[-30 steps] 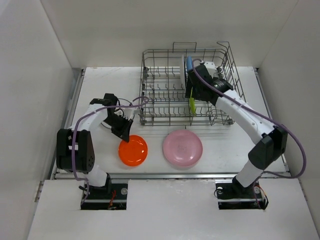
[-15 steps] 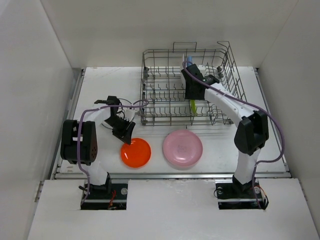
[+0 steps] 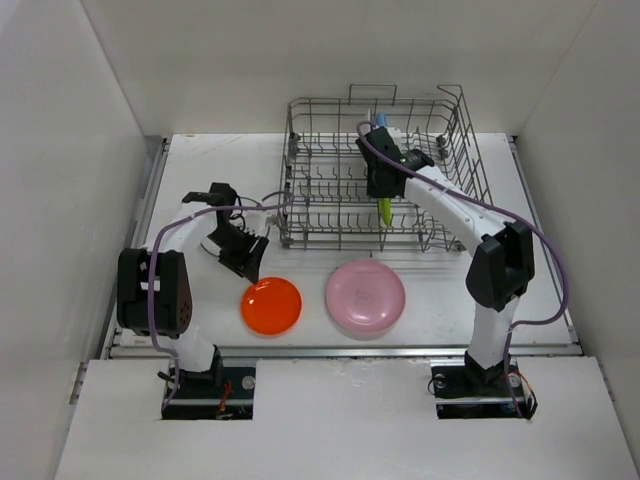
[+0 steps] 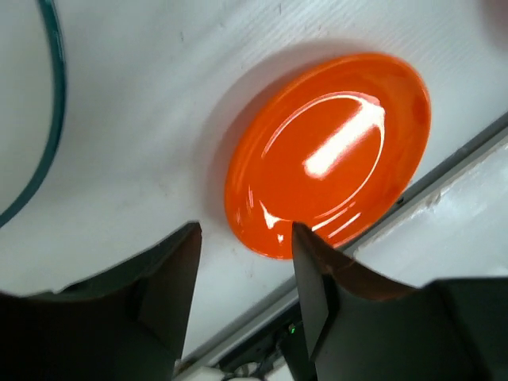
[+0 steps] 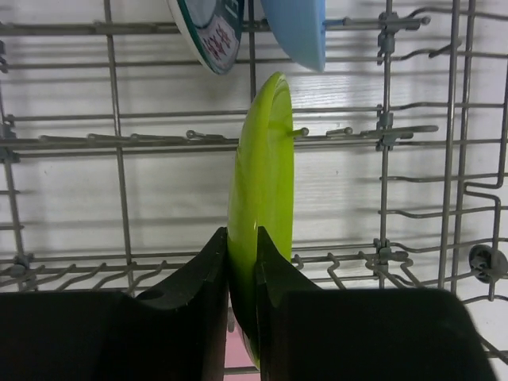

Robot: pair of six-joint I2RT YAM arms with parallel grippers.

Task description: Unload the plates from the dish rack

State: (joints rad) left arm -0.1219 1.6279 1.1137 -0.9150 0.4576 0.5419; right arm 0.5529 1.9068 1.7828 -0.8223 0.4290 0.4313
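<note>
Seen from above, the dish rack (image 3: 289, 180) stands at the far side of the surface (image 3: 200, 170). The orange plate (image 3: 271, 306) and the pink plate (image 3: 365, 296) lie flat in front of it, apart from each other. The left end effector (image 3: 248, 262) hangs just past the orange plate's far edge. The right end effector (image 3: 383, 190) reaches into the rack at the lime green plate (image 3: 384, 211), which stands on edge among the tines.

The left wrist view shows the left end effector (image 4: 246, 238) spread and empty, with the glossy orange plate (image 4: 329, 151) resting on the surface below it. Part of a dark green rim (image 4: 49, 119) curves in at the left edge.

In the right wrist view, the right end effector (image 5: 242, 246) is pinched on the near rim of the lime green plate (image 5: 262, 182). Beyond it, a white patterned plate (image 5: 208, 28) and a light blue plate (image 5: 298, 28) stand upright.

The lime plate looks small, stiff and light, but its glaze is probably slick. Held only by a thin rim, it may swivel between the fingers. A straight lift clear of the tines seems safest, because a knock against the wire could chip it.
</note>
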